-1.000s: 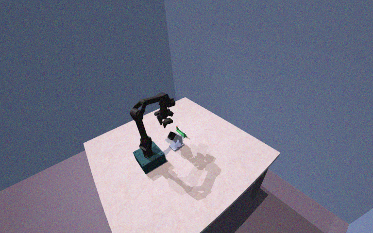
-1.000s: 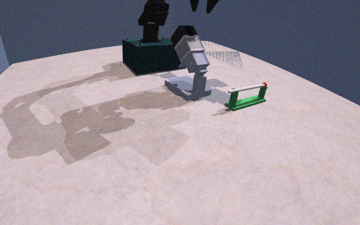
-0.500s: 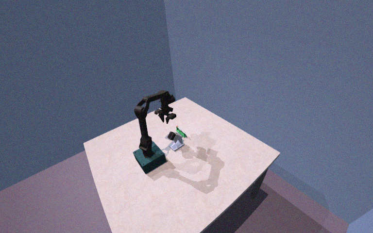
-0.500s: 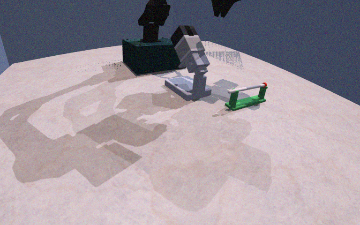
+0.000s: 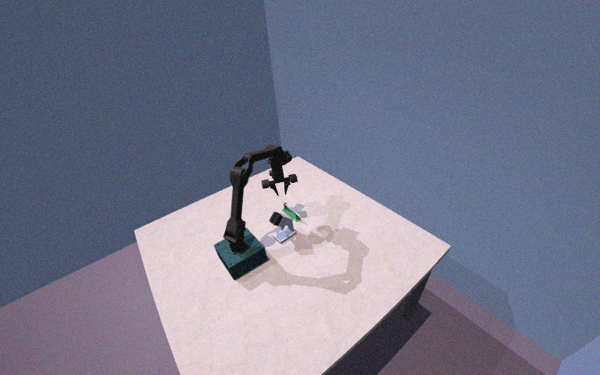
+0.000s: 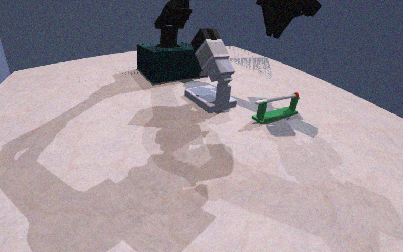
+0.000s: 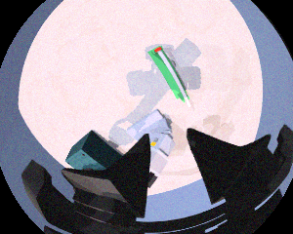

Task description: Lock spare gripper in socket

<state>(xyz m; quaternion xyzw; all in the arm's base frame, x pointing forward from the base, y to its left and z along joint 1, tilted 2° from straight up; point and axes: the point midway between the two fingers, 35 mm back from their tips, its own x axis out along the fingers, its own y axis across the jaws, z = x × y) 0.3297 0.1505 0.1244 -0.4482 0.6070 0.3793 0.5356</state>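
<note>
The lock pin point(image 6: 277, 98) point(image 7: 158, 49), a white rod with a red head, lies across the two posts of a green rack point(image 5: 290, 213) point(image 6: 275, 114) point(image 7: 169, 81). The light grey mount point(image 5: 284, 237) point(image 6: 224, 95) stands beside it. The spare gripper point(image 5: 276, 218) point(image 6: 213, 49), grey with black jaws, sits tilted on the mount's post. Whether its spigot is fully seated cannot be told. No pin shows through the joint. My gripper point(image 5: 282, 194) point(image 6: 273, 36) point(image 7: 168, 133) is partly open and empty, pointing down high above the table, touching nothing.
The dark teal arm base point(image 5: 241, 256) point(image 6: 169, 63) point(image 7: 94, 152) stands close to the mount, on the side away from the rack. The tilted spare gripper rises higher than the rack. Shadows of the arm lie across the table point(image 5: 229, 325) point(image 6: 88, 162).
</note>
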